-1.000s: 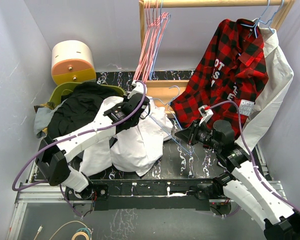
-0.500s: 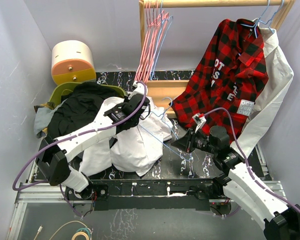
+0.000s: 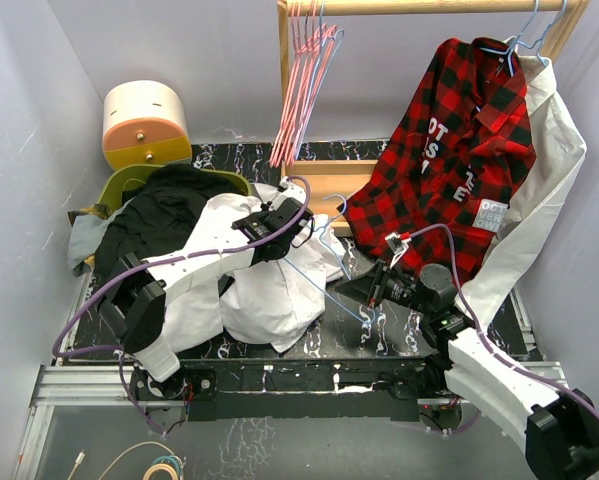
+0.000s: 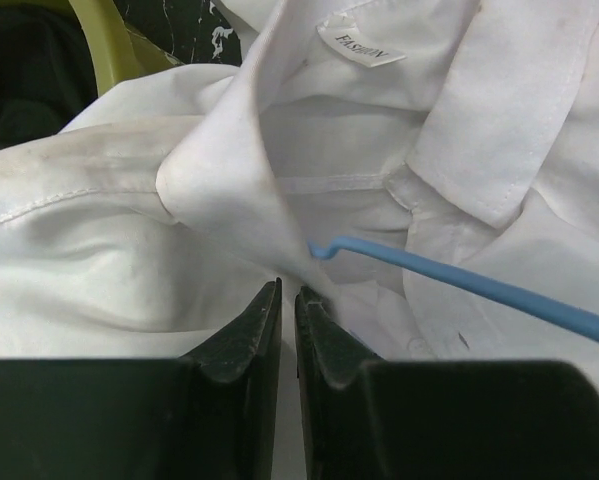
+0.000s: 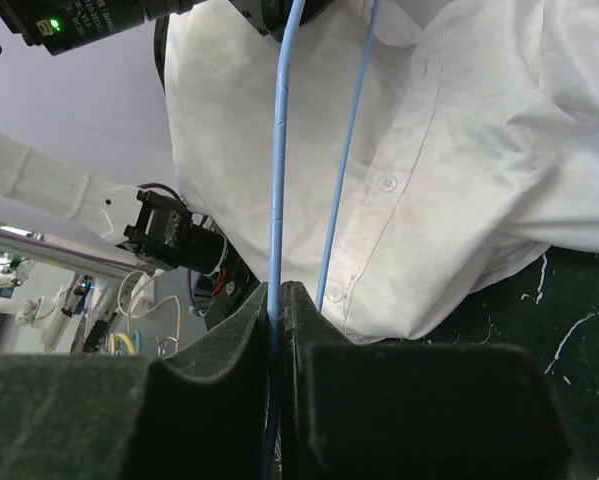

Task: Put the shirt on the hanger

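The white shirt [image 3: 269,290] lies crumpled on the dark table, left of centre. My left gripper [image 3: 297,228] is at its collar; in the left wrist view the jaws [image 4: 290,293] stand nearly together, just above the shirt [image 4: 129,230] below the collar label. The light blue hanger [image 3: 329,297] lies slanted over the shirt, and its wire tip [image 4: 324,247] reaches into the collar opening. My right gripper [image 3: 364,292] is shut on one wire of the hanger [image 5: 282,150], just right of the shirt.
A red-and-black plaid shirt [image 3: 449,140] hangs from the wooden rail [image 3: 429,8], with a white garment [image 3: 549,170] behind it. Pink hangers [image 3: 299,90] hang at the rail's left. A black garment [image 3: 169,215], a yellow-green bin [image 3: 119,185] and a cream drum [image 3: 144,120] stand at back left.
My right gripper has moved left and nearer with the hanger, bringing its wire over the shirt. My left arm has shifted a little right, still at the collar.
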Motion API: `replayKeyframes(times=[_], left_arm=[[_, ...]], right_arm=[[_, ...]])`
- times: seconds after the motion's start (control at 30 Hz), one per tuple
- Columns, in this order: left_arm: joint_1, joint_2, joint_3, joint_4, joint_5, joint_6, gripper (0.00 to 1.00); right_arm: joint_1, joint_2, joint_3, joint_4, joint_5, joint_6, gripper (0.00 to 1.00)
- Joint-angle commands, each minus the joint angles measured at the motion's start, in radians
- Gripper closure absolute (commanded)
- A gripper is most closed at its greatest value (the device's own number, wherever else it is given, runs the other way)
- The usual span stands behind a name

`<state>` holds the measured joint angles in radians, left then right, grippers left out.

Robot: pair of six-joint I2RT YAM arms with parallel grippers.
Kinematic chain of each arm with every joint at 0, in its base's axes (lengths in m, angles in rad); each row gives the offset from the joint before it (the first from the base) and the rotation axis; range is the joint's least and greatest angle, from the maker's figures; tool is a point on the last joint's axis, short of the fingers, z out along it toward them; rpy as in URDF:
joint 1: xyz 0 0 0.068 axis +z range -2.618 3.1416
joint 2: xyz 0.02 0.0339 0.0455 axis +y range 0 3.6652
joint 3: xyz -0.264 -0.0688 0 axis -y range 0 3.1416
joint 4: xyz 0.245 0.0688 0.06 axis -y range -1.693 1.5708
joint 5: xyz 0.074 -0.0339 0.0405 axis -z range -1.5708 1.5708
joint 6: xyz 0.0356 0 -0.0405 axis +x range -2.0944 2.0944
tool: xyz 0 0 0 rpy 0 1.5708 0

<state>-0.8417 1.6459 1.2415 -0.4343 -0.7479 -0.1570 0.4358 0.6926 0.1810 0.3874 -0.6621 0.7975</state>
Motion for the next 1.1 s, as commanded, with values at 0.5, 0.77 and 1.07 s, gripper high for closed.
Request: replayKeyframes(times=[0.5, 0.77, 1.07], left_arm=[[-0.005, -0.06, 0.107, -0.077, 0.104, -0.079, 0.5], [-0.005, -0.039, 0.197, -0.153, 0.215, -0.095, 0.51], [0.0, -0.095, 0.118, -0.026, 0.161, -0.083, 0.54]], right_arm=[[-0.002, 0.007, -0.009, 0.185, 0.01, -0.002, 0.92], [-0.002, 0.012, -0.009, 0.177, 0.006, -0.005, 0.92], [-0.002, 0.004, -0.012, 0.165, 0.016, -0.009, 0.92]])
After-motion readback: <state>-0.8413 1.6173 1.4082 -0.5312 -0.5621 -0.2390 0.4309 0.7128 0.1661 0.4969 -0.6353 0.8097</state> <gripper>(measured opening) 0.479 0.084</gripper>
